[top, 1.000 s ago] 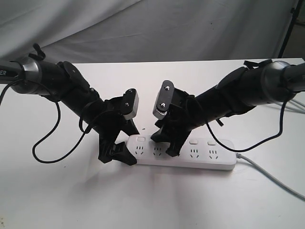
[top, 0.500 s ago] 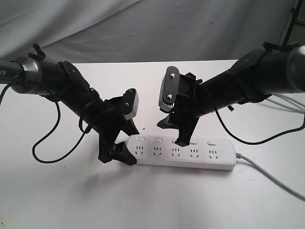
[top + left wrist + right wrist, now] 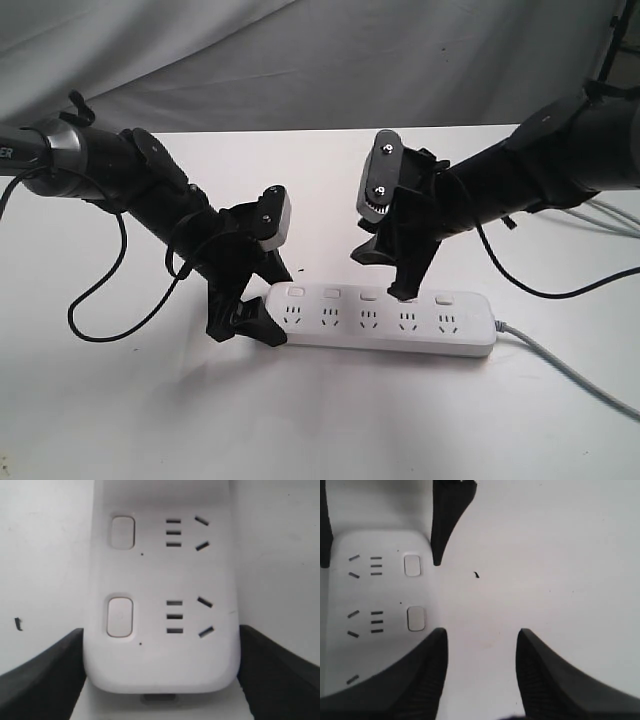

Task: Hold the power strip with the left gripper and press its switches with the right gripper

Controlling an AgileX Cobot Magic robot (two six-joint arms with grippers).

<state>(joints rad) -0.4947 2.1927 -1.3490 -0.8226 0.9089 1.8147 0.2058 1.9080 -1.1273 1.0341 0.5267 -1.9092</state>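
The white power strip (image 3: 385,322) lies flat on the table with its row of switches (image 3: 331,293) along the far edge. My left gripper (image 3: 250,315) is shut on its left, rounded end. In the left wrist view the black jaws press both long sides of the power strip (image 3: 160,570), and two switches (image 3: 120,616) show. My right gripper (image 3: 382,275) hangs open over the strip with nothing in it. Its lower fingertip (image 3: 403,292) stands at the fourth switch; contact cannot be told. In the right wrist view that gripper (image 3: 481,630) is partly open beside two switches (image 3: 416,618).
The strip's grey cord (image 3: 565,368) runs off to the right front. A loose black cable loop (image 3: 95,300) hangs from the left arm. A grey cloth backdrop (image 3: 330,60) rises behind the white table (image 3: 320,420).
My right gripper has moved rightward along the strip, from the second switch to around the fourth, and risen a little. The left gripper and the strip have stayed put.
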